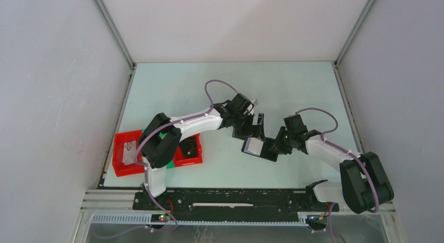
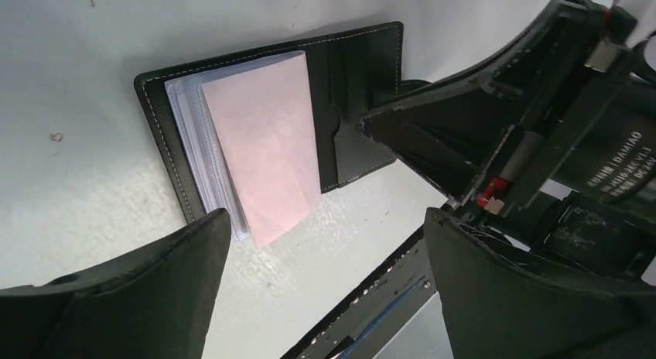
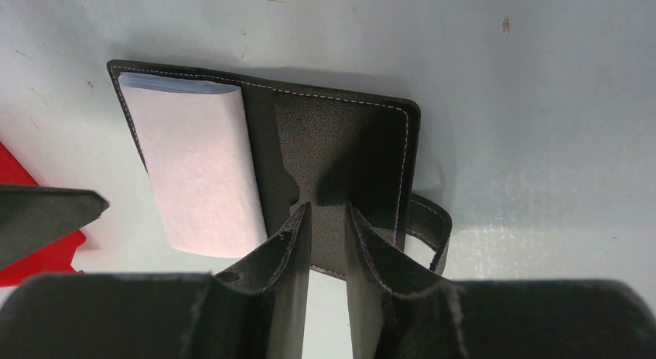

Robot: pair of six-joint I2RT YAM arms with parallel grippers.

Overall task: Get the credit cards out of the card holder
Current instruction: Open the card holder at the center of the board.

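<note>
Top: holder (image 1: 263, 150) is laid open mid-bench (image 1: 293, 86). Left wrist: left gripper (image 2: 325, 220) is spread wide, empty; cards (image 2: 267, 142) are tucked in one panel. Right wrist: right gripper (image 3: 325, 208) is narrowed, tips on the other panel; grasp cannot be told.

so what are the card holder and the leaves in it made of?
Card holder: leather or faux leather, matte black, fine grain, pale edge stitching. Leaves: likely thin plastic sleeves, translucent, slightly glossy, top one bowing; can't confirm.
</note>
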